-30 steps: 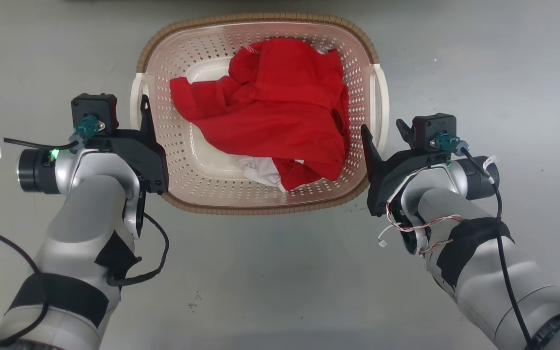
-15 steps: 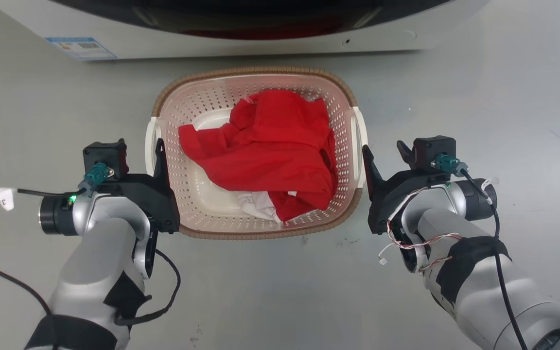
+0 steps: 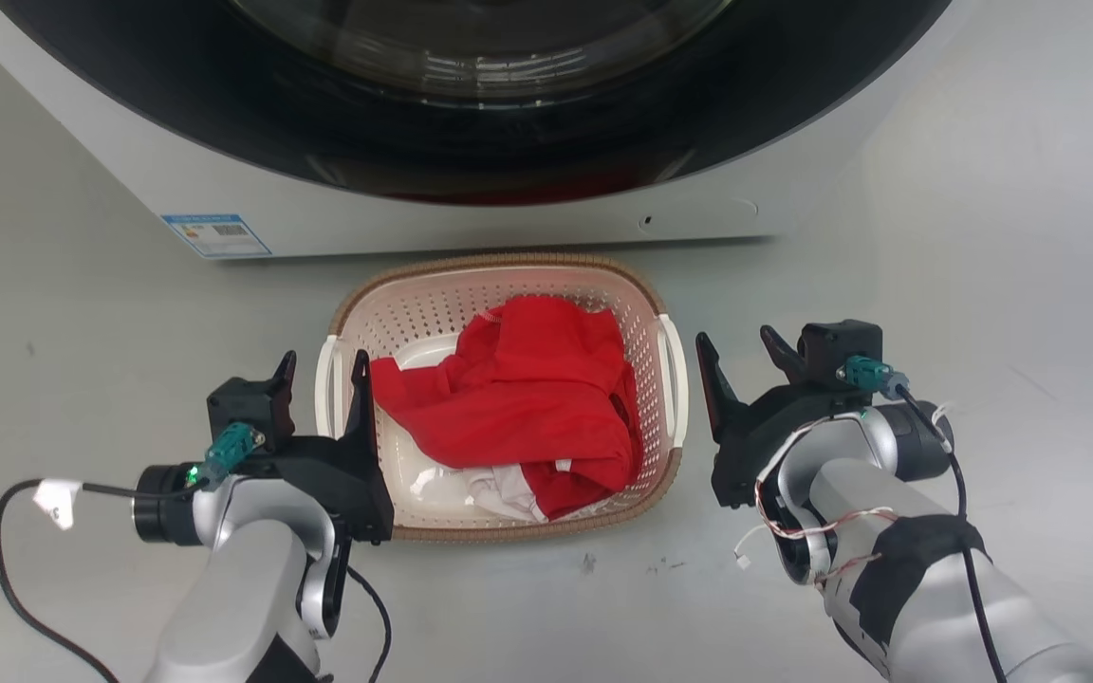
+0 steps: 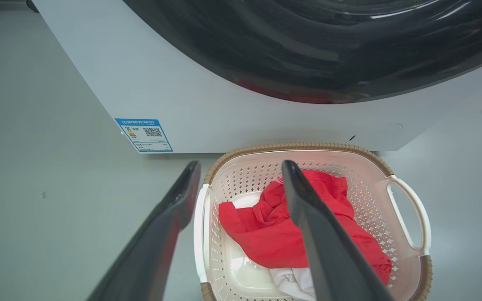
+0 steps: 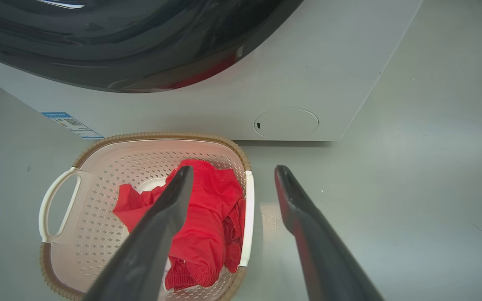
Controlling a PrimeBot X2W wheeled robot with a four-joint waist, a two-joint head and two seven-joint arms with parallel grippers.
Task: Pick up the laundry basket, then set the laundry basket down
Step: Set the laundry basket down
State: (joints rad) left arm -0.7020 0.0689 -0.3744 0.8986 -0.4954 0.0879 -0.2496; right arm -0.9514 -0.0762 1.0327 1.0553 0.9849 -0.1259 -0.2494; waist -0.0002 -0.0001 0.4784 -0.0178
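Note:
The laundry basket (image 3: 499, 261), cream with a brown woven rim, stands on the floor in front of the washer. It holds a red garment (image 3: 518, 398) over a white cloth (image 3: 499, 489). My left gripper (image 3: 324, 360) is open by the basket's left handle (image 3: 322, 398). In the left wrist view the left gripper (image 4: 241, 165) frames that handle (image 4: 201, 234) without touching it. My right gripper (image 3: 734, 337) is open just right of the right handle (image 3: 675, 379). The right gripper (image 5: 234, 169) has that handle (image 5: 247, 221) showing between its fingers, apart from them. Neither gripper holds anything.
A white washer (image 3: 471, 213) with a large dark round door stands right behind the basket, with a blue label (image 3: 217, 234) at its lower left. Grey floor (image 3: 983, 285) stretches to both sides and in front.
The head camera has lifted and tilted up, so the washer has come into view and the basket looks smaller. Both grippers have come away upward from the basket's sides.

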